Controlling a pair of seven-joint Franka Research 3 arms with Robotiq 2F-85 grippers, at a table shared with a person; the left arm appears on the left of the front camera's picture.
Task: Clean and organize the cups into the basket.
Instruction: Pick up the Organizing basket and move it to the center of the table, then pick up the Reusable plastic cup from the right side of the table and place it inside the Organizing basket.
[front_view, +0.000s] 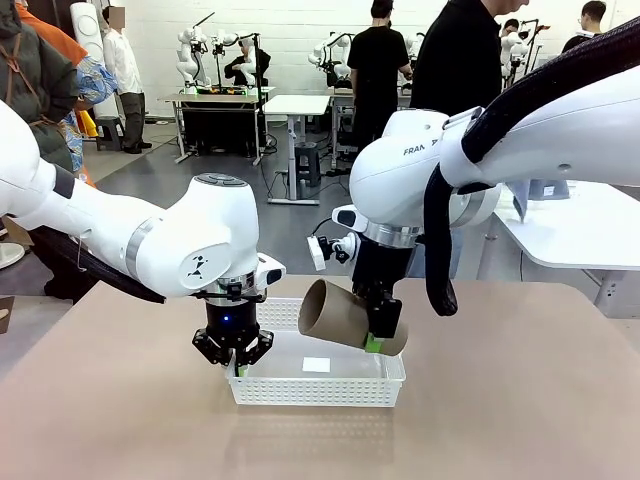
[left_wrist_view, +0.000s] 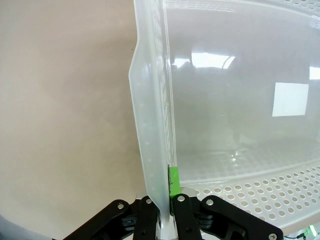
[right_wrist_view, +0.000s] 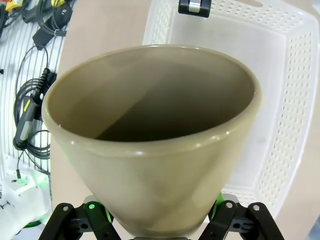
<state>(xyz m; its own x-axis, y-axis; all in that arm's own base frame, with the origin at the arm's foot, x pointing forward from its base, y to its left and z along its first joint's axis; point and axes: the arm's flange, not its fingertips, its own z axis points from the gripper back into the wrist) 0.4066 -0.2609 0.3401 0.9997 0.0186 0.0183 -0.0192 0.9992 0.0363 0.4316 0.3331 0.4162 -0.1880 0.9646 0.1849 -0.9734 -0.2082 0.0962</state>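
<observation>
1. The wide, bare beige counter (front_view: 520, 400) carries the basket, which sits at its middle with its long side running across the front view.
2. The shallow white plastic rectangular basket (front_view: 330, 392) with fine lattice sides holds no cups on its smooth floor. The left wrist view runs along its wall (left_wrist_view: 150, 125), and the right wrist view looks down into it (right_wrist_view: 295, 100).
3. The tall tapered matte tan-brown cup (front_view: 345, 318) is off the counter, hanging just above the basket's right half.
   - It lies nearly on its side, its long axis roughly along the basket's length.
   - The open mouth points toward the basket's left end and tips slightly up, and the narrow base points right.
   - Its empty inside faces the right wrist camera (right_wrist_view: 150, 150).
4. The right hand (front_view: 378, 340) grasps this cup near the base end, one green pad on either side, and reaches down from above the basket (right_wrist_view: 160, 227). It already has the cup over the basket, so it is the nearer one for the placing.
5. The left hand (front_view: 235, 362) is clenched on the rim of the basket's left short wall, with the thin plastic pinched between its pads (left_wrist_view: 167, 200). This looks meant to steady the basket.
6. Judged from here, the coming move is a short lowering straight down into the basket's right half. The cup's long axis is what has to fit between the walls.
</observation>
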